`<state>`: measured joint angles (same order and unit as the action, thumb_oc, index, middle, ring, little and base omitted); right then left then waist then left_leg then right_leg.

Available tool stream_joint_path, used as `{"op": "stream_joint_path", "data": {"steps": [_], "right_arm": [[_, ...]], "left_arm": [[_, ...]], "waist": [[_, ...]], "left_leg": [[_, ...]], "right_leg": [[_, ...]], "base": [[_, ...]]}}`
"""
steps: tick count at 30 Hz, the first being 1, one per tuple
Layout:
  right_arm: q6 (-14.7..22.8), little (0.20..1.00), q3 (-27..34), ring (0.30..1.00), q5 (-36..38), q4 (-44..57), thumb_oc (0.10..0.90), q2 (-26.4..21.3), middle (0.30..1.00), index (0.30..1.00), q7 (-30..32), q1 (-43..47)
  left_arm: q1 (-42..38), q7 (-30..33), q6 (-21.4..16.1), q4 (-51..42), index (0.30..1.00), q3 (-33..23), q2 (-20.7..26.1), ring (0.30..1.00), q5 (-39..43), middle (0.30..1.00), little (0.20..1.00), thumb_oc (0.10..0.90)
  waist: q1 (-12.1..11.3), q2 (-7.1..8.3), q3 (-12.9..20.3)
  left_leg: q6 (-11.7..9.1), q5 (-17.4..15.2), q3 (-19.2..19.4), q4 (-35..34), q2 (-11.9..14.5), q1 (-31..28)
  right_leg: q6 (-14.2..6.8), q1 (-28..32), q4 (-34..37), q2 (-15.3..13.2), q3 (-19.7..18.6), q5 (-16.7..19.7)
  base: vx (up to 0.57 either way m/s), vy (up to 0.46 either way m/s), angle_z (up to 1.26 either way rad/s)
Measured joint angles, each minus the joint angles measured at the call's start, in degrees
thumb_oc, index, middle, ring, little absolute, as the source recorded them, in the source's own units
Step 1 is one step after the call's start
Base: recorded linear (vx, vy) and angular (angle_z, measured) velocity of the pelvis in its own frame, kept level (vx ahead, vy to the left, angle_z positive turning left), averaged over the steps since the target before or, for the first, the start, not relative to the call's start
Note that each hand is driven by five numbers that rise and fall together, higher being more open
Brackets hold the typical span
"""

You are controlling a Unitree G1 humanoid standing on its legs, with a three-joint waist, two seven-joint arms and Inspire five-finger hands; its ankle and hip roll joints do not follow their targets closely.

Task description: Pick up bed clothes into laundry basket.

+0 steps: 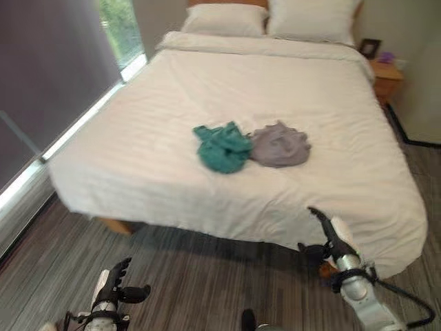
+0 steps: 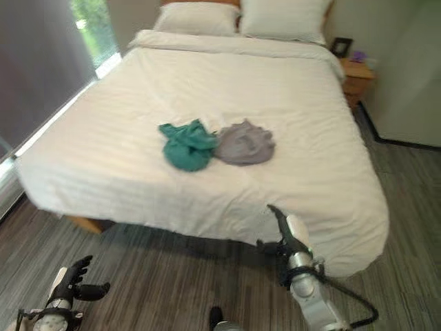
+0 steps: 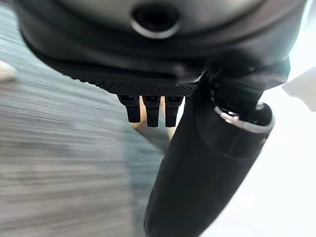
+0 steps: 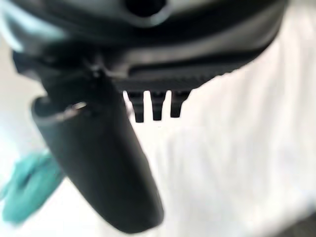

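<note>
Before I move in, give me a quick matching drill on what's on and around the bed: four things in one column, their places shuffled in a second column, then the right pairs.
Things:
1. teal garment
2. grey garment
3. pillows
4. nightstand

Places:
A. at the head of the bed
B. on the floor by the bed's far right corner
C. mid-bed, on the left of the pair
D. mid-bed, on the right of the pair

Pairs: 1-C, 2-D, 3-A, 4-B

The two garments lie bunched and touching. The left hand and the right hand are both open and hold nothing.
</note>
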<state>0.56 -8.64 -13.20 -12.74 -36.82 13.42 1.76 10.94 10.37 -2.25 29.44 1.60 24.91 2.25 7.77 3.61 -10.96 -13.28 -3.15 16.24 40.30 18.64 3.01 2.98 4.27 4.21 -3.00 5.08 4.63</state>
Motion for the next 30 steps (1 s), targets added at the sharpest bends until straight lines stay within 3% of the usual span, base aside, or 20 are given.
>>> {"op": "stream_joint_path", "data": {"steps": [3,4,5,6,8,9,10,11,13,16,20,23,30], "right_arm": [[0.1,0.900,0.8,0.900,0.0,1.7,0.800,-1.6,0.900,0.900,0.6,2.7],[0.0,0.900,0.4,0.900,-0.1,3.1,0.800,-2.5,0.900,0.900,0.6,3.0],[0.0,0.900,0.1,0.900,-0.1,3.7,0.800,-3.1,0.900,0.900,0.5,3.2],[0.3,0.900,0.0,0.900,-0.5,4.0,0.800,-3.5,0.900,0.900,0.4,4.0],[0.2,0.900,-0.1,0.900,-0.6,4.4,0.800,-4.3,0.900,0.900,0.0,5.1],[0.2,0.900,-0.3,0.900,-0.5,5.2,0.800,-5.3,0.900,0.900,-0.5,5.2],[0.3,0.900,-0.5,0.900,-0.5,6.0,0.800,-6.4,0.900,0.900,-0.8,5.1],[0.4,0.900,-0.4,0.900,-0.5,7.6,0.800,-7.1,0.900,0.900,-1.2,4.7],[2.0,0.900,-0.5,0.900,-0.6,12.3,0.800,-7.3,0.900,0.900,-2.7,3.4],[2.6,0.900,-3.1,0.900,-1.2,12.8,0.800,-6.6,0.900,0.900,-4.1,6.1],[3.3,0.900,-9.7,0.900,-1.2,8.4,0.800,-5.8,0.900,0.900,-4.9,14.2],[3.3,0.900,-13.2,0.900,-1.2,2.1,0.800,-5.8,0.900,0.900,-5.7,21.7],[0.6,0.900,-14.7,0.900,-1.0,-7.1,0.800,-5.8,0.900,0.900,-5.7,26.8]], "left_arm": [[-2.0,-0.1,-0.4,-1.3,0.900,-0.3,0.5,0.900,0.7,0.900,0.900,0.800],[-4.5,-0.2,-0.5,-1.6,0.900,-0.2,1.1,0.900,1.1,0.900,0.900,0.800],[-4.9,-0.2,-0.5,-1.8,0.900,0.0,1.4,0.900,1.1,0.900,0.900,0.800],[-6.4,-0.4,-0.3,-3.9,0.900,0.1,2.0,0.900,1.0,0.900,0.900,0.800],[-6.8,-0.7,-1.4,-9.6,0.900,0.1,2.8,0.900,1.3,0.900,0.900,0.800],[-6.6,-0.8,-2.0,-13.4,0.900,0.1,3.1,0.900,3.0,0.900,0.900,0.800],[-6.1,-0.8,-3.2,-15.2,0.900,0.1,3.0,0.900,3.9,0.900,0.900,0.800],[-5.7,-1.4,-4.3,-18.4,0.900,-0.4,3.1,0.900,5.7,0.900,0.900,0.800],[-3.7,-3.1,-5.6,-25.5,0.900,-3.5,3.8,0.900,10.9,0.900,0.900,0.800],[-5.0,-6.2,-6.2,-26.8,0.900,-4.0,6.1,0.900,16.8,0.900,0.900,0.800],[-4.8,-7.4,-6.2,-24.9,0.900,-3.9,8.6,0.900,19.0,0.900,0.900,0.800],[-4.7,-8.0,-6.1,-21.3,0.900,-3.4,8.4,0.900,20.2,0.900,0.900,0.800],[-4.3,-8.5,-6.2,-15.9,0.900,-3.4,8.4,0.900,22.2,0.900,0.900,0.800]], "waist": [[0.1,0.93,-0.4],[-0.1,2.12,-0.9],[-0.2,2.31,-1.0],[-0.3,1.84,-1.5],[-0.8,-0.10,-3.0],[-1.4,-1.46,-3.6],[-1.8,-2.95,-3.7],[-2.6,-3.68,-3.7],[-3.5,-1.26,-3.5],[-3.9,0.08,-3.2],[-4.3,1.91,-2.3],[-7.0,2.11,-2.2],[-7.2,1.97,-2.1]], "left_leg": [[0.1,0.1,5.4,-5.5,0.5,5.6],[0.7,0.7,6.9,-15.0,-2.0,7.2],[1.2,1.2,6.6,-20.5,-3.9,7.0],[3.0,5.6,6.2,-31.2,-5.8,7.7],[3.1,11.9,4.6,-40.1,-7.4,6.5],[3.3,12.6,1.7,-41.5,-7.9,5.5],[4.3,12.3,1.2,-39.8,-7.0,5.2],[9.1,15.7,0.7,-39.6,-7.0,3.9],[10.5,15.5,2.6,-43.4,-11.0,1.3],[13.4,15.1,3.2,-45.5,-13.3,-0.7],[14.1,14.2,4.5,-45.7,-13.6,-0.9],[13.9,14.2,7.2,-45.7,-13.0,-0.6],[12.8,15.3,6.8,-45.7,-12.3,2.7]], "right_leg": [[0.3,2.2,1.0,1.5,-1.1,-1.0],[0.0,2.8,1.0,1.0,-2.2,-1.8],[-0.4,2.9,0.9,0.7,-2.4,-2.1],[-1.3,3.7,1.0,0.6,-2.9,-2.8],[-3.1,6.9,1.0,0.7,-3.4,-4.0],[-4.1,8.9,1.0,0.9,-4.0,-5.1],[-5.0,9.6,1.0,1.5,-4.4,-5.7],[-5.7,11.2,1.4,0.8,-4.8,-7.6],[-5.8,11.0,1.4,-2.7,-3.7,-7.0],[-7.8,11.2,1.0,-4.5,-3.1,-4.1],[-7.6,9.8,1.2,-5.4,-2.5,-3.0],[-8.6,8.3,1.4,-5.2,-0.8,-2.8],[-9.6,5.5,1.5,-4.6,1.3,-3.9]], "base": [[0.26,0.126,-0.85],[0.23,0.160,-0.45],[0.25,0.154,-0.50],[0.33,0.164,-0.41],[0.30,0.142,-0.38],[0.30,0.137,-0.35],[0.28,0.137,-0.54],[0.25,0.137,-0.56],[0.19,0.125,-0.44],[0.15,0.108,-0.06],[0.07,0.053,-0.15],[0.10,-0.004,-0.41],[0.05,-0.022,0.02]]}}
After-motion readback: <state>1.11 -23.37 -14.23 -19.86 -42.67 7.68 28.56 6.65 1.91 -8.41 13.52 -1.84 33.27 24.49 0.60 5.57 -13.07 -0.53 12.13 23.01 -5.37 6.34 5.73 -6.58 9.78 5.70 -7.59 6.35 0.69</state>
